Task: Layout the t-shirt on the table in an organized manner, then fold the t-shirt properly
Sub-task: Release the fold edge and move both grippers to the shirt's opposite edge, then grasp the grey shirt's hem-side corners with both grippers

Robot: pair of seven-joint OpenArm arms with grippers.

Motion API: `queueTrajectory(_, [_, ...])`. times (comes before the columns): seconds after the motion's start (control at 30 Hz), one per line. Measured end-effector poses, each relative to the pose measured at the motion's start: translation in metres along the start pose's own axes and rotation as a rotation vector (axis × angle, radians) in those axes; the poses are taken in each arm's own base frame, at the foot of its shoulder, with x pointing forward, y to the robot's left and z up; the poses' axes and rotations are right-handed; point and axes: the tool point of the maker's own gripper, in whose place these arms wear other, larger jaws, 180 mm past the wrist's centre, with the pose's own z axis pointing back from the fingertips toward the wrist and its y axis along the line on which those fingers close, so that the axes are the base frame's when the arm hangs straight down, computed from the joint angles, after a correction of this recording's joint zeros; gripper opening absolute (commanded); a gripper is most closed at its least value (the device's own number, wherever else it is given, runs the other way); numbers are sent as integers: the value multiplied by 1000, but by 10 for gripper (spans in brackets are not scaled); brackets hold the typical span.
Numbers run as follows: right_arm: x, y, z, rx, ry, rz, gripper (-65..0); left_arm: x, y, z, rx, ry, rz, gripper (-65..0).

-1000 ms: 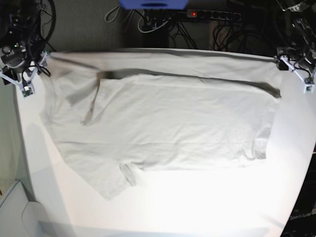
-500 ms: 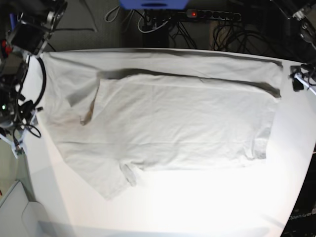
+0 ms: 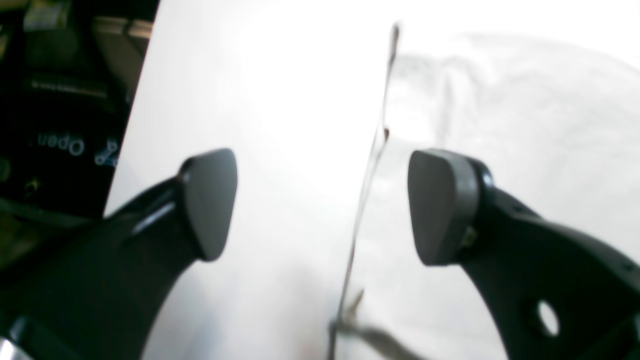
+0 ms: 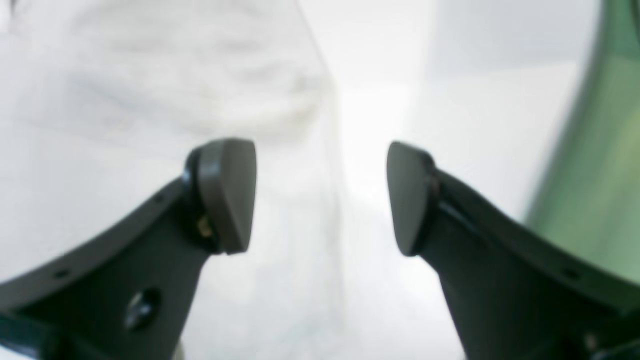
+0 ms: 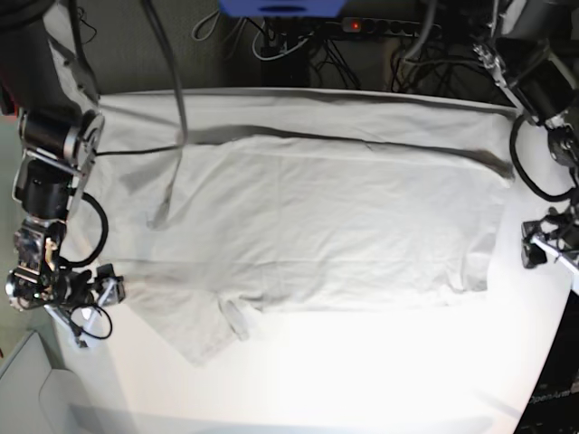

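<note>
The t-shirt (image 5: 308, 226) lay soft and light on the tabletop (image 5: 380, 380); both jaws were wide open, empty, near its 3 and 9 o'clock edges, where to take hold.

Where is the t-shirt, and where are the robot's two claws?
t-shirt (image 5: 317, 217): base view, middle of the cloth.
left gripper (image 3: 320, 205): left wrist view, gap between open fingertips.
right gripper (image 4: 320, 197): right wrist view, gap between open fingertips.

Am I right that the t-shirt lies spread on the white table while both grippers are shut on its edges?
Not quite. The t-shirt does lie spread on the table, but both wrist views show the left gripper and right gripper open, their fingers wide apart with nothing pinched between them.
</note>
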Motion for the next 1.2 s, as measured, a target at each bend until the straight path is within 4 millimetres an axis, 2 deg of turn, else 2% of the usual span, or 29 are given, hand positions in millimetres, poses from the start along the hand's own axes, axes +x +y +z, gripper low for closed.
queueTrajectory(0.13, [11,2,-9,40,-89,-47,-235,16,-47,-26,-110,-86,-84,-133])
queueTrajectory(0.23, [8,-3,-12,40,-120,-63,-235,16,-64,-39,-142,-109,-112,-133])
queueTrajectory(0.37, [6,2,-17,55,-152,-77,-235,14,-68,-53,-167,-108,-70,-133])
queueTrajectory(0.5, [-1,11,-24,84,-142,-101,-235,4,-73,-61,-182,-85,-38,-133])
queueTrajectory(0.83, [-32,19,-35,104,-153,-138,-235,4,-75,-61,-187,-100,-30,-133])
queueTrajectory(1.0, [-33,11,-33,89,-173,-141,-235,4,-75,-61,-187,-101,-29,-133])
queueTrajectory(1.2, [-34,11,-33,89,-172,-139,-235,4,-76,-61,-187,-101,-28,-133])
